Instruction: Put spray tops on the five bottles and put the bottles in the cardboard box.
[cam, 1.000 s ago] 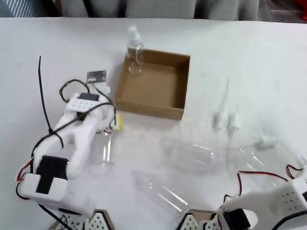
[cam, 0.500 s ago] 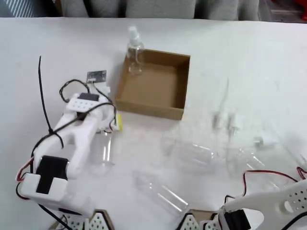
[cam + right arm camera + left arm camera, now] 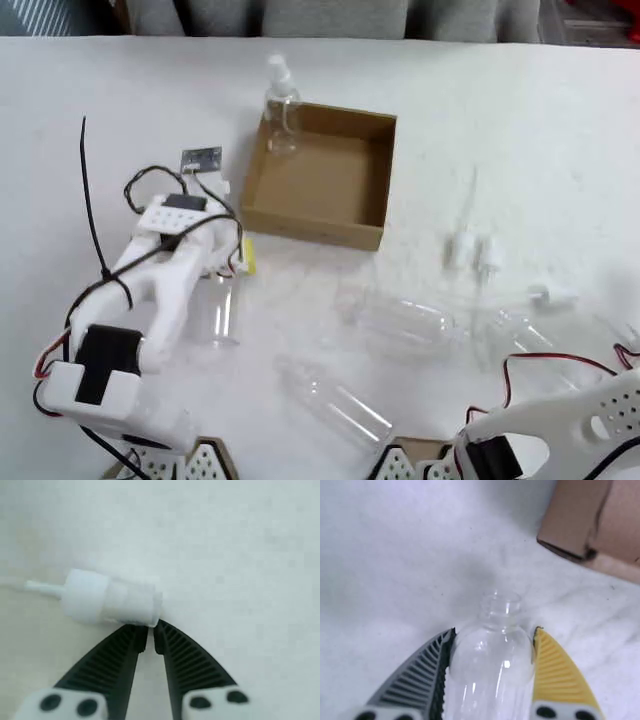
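The brown cardboard box [image 3: 310,225] sits open on the white worktop [image 3: 520,120], with a capped bottle [image 3: 281,105] upright in its far left corner. Four clear, uncapped ones lie on their sides nearer the arms: the gripped bottle [image 3: 492,655], pinched between the jaws of the left gripper [image 3: 494,630], the middle bottle [image 3: 400,325], the near bottle [image 3: 335,400] and the right bottle [image 3: 520,335]. Three white spray tops [image 3: 460,245] lie loose to the right of the box.

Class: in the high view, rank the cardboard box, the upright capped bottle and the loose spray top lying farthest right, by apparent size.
1. cardboard box
2. upright capped bottle
3. loose spray top, clearly the smallest
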Robot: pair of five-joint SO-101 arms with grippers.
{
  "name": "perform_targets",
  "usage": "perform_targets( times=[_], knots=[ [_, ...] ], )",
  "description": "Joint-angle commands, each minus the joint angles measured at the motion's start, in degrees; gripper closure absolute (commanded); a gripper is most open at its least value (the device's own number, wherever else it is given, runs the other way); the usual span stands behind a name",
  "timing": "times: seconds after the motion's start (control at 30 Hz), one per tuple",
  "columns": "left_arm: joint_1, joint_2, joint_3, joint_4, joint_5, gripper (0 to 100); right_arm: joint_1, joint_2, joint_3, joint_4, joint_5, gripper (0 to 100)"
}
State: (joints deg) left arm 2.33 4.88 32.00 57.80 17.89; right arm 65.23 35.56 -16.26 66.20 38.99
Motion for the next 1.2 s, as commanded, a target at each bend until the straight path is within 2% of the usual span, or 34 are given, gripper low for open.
perform_targets(
  times=[0.0, 0.2, 0.4, 0.6, 0.67, 0.83, 0.93, 1.03, 1.17],
  knots=[
    [-0.84, -0.48, -0.18, 0.53, -0.62, 94, -2.24, -1.10, -6.07, -2.42, -2.64, 98.1],
    [-0.84, -0.48, -0.18, 0.53, -0.62, 94, -6.11, 6.11, -14.42, -2.51, -2.90, 98.1],
    [-0.84, -0.48, -0.18, 0.53, -0.62, 94, -7.69, 13.67, -31.74, -1.54, -12.57, 98.1],
    [-0.84, -0.48, -0.18, 0.53, -0.88, 94, -7.78, 16.22, -47.30, 15.78, -14.33, 98.1],
    [-0.84, -0.66, -0.18, 0.53, -2.99, 94, -8.04, 16.22, -50.99, 21.32, -15.47, 97.8],
    [-0.84, -0.66, -0.18, 0.53, -3.87, 94, -9.10, 16.31, -55.12, 25.54, -32.70, 97.2],
    [-0.84, -0.66, -0.18, 0.62, -3.87, 94, -11.03, 17.01, -55.03, 25.89, -42.02, 90.9],
    [-0.84, -0.66, -0.18, 0.62, -3.87, 94, -12.62, 18.95, -55.65, 25.27, -49.32, 85.6],
    [-0.84, -0.57, -0.18, 0.62, -3.96, 94, -13.05, 21.76, -55.65, 21.67, -58.29, 85.0]
  ],
)
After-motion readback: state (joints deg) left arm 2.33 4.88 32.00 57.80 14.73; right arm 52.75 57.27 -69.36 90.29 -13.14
